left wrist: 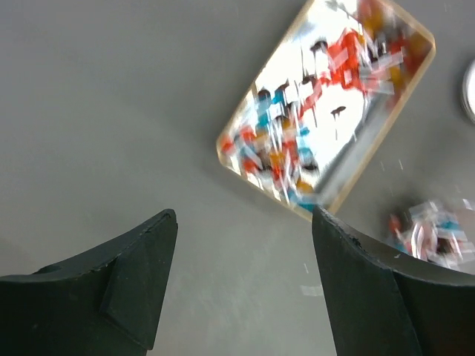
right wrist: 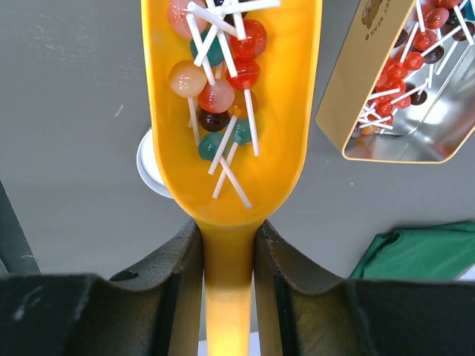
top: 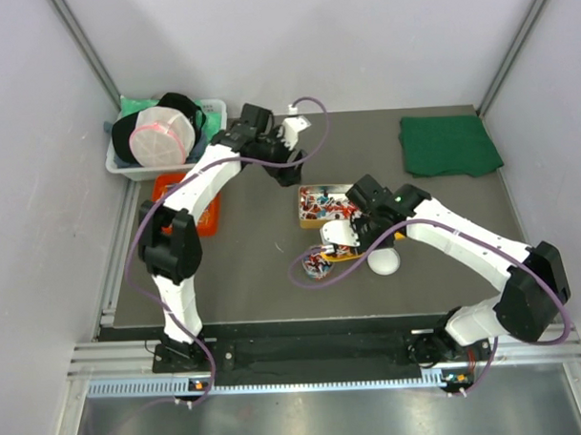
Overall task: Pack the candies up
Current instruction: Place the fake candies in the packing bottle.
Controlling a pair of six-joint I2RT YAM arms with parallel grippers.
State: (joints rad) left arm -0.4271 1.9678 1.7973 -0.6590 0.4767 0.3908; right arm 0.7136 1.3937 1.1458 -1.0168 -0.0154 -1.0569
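Pale walls (top: pixel 294 46) boxed in a dark grey table (top: pixel 245 286); a metal rail (top: pixel 314 342) ran along its near edge.

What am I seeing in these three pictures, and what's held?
Two white robot arms are bolted at the near edge of a dark grey table. The top picture looks down from above and behind; the other two come from a camera on each wrist. The right arm grips an orange plastic scoop by its handle, loaded with lollipop candies on white sticks. The jaws of the left arm are open and empty. On the table lie a gold rectangular tin of candies, a clear jar of more, a white round lid and a folded green cloth.
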